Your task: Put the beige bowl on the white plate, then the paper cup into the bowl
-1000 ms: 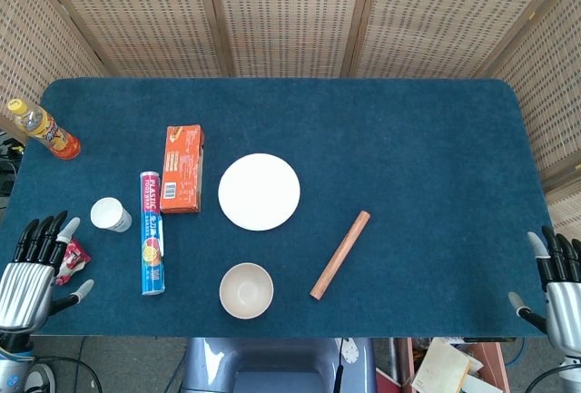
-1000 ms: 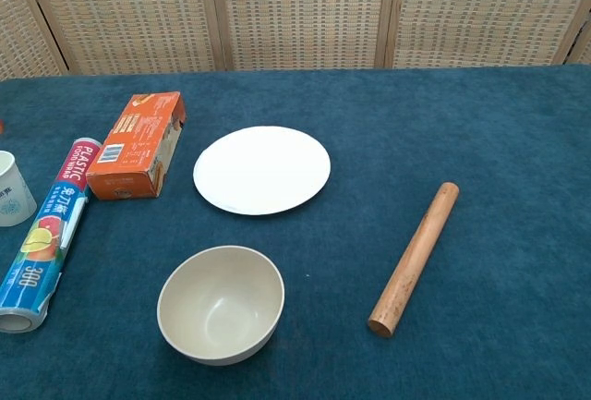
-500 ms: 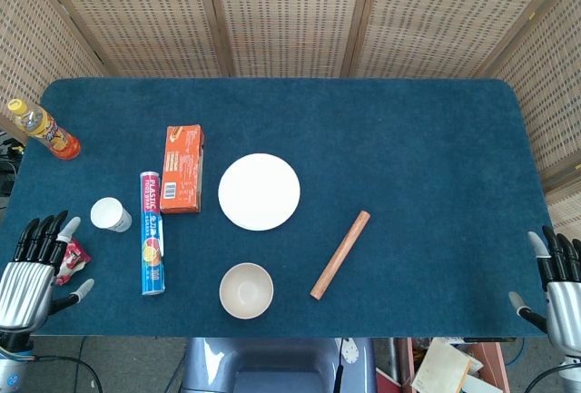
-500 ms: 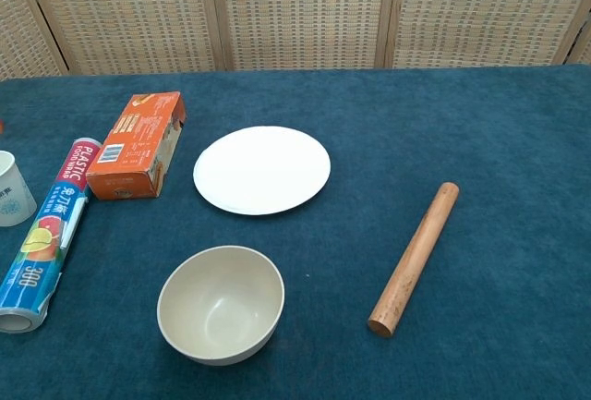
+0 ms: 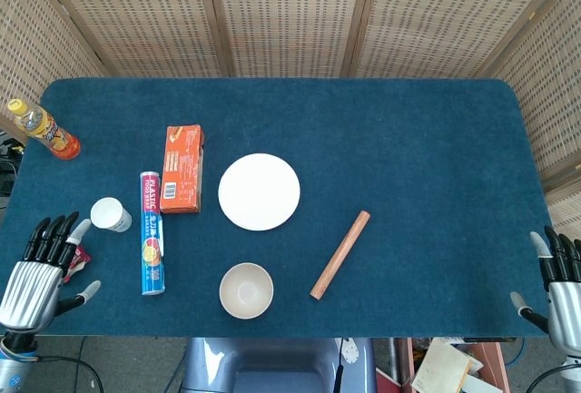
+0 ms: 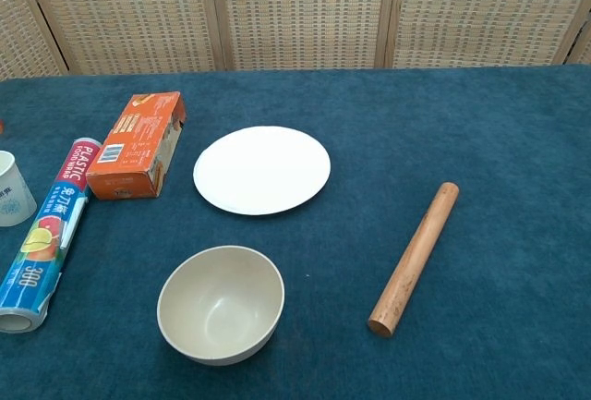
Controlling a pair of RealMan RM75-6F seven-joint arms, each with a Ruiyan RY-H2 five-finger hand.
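The beige bowl [image 5: 246, 289] [image 6: 221, 304] stands upright and empty near the table's front edge. Behind it lies the white plate [image 5: 259, 191] [image 6: 261, 169], bare. The paper cup [image 5: 110, 214] [image 6: 13, 201] stands upright at the left, beside the wrap roll. My left hand [image 5: 38, 269] hovers at the front left corner, fingers spread, holding nothing. My right hand [image 5: 561, 286] is at the front right edge, fingers apart and empty. Neither hand shows in the chest view.
A plastic wrap roll [image 5: 152, 231] [image 6: 47, 231] lies between cup and bowl. An orange box [image 5: 182, 167] [image 6: 138, 144] sits left of the plate. A wooden rolling pin [image 5: 340, 254] [image 6: 416, 257] lies right of the bowl. An orange bottle [image 5: 44, 129] stands far left; a small red packet [image 5: 76, 261] is under my left hand.
My left hand has shifted slightly forward and to the right, covering more of the red packet. Nothing on the table has moved.
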